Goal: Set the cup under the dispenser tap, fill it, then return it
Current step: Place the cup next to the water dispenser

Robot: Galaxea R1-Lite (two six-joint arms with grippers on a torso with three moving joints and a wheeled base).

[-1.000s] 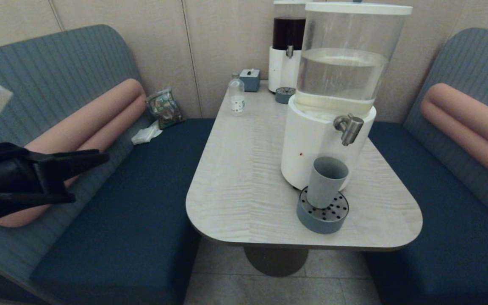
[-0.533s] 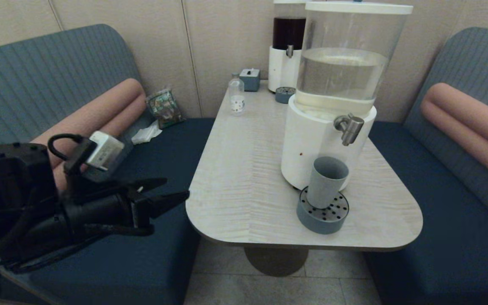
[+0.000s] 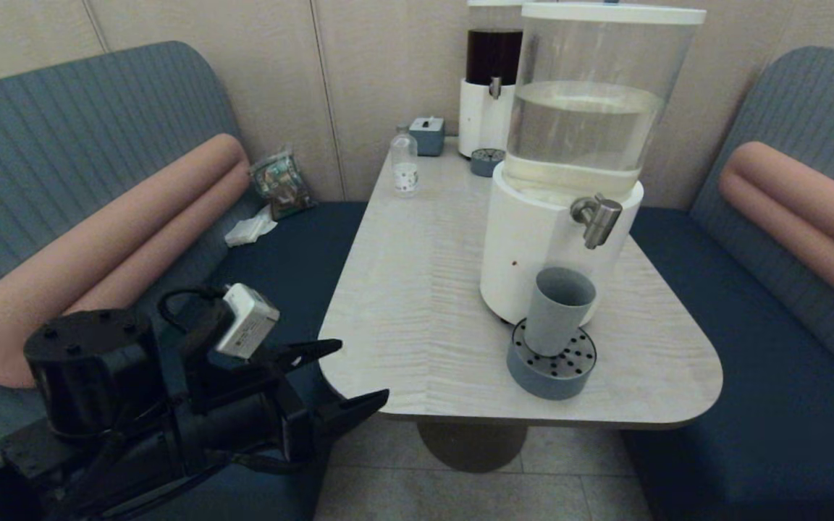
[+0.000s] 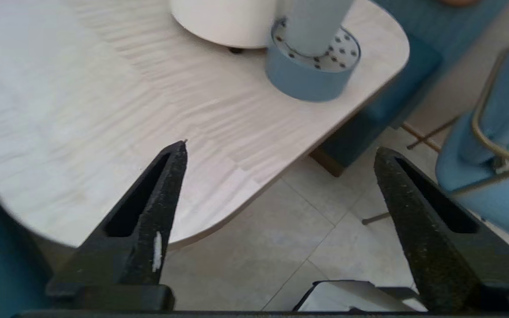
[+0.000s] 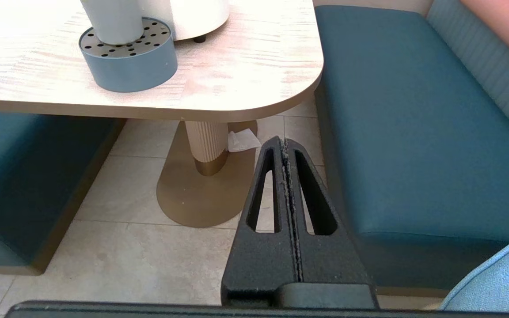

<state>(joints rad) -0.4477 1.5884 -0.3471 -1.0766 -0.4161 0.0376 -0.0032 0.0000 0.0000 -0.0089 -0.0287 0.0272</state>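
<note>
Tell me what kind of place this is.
Probably a café or restaurant booth: padded blue benches flank a pedestal table holding two self-serve drink dispensers, each with a drip tray.

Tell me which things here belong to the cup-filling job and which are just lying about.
Job: cup on the drip tray; dispenser tap; open left gripper by the table's near-left edge.
Lying about: small bottle, dark-liquid dispenser, tissue box, snack packet.

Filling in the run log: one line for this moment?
left gripper: open, at table corner | cup: on drip tray, untouched | right gripper: shut, parked
</note>
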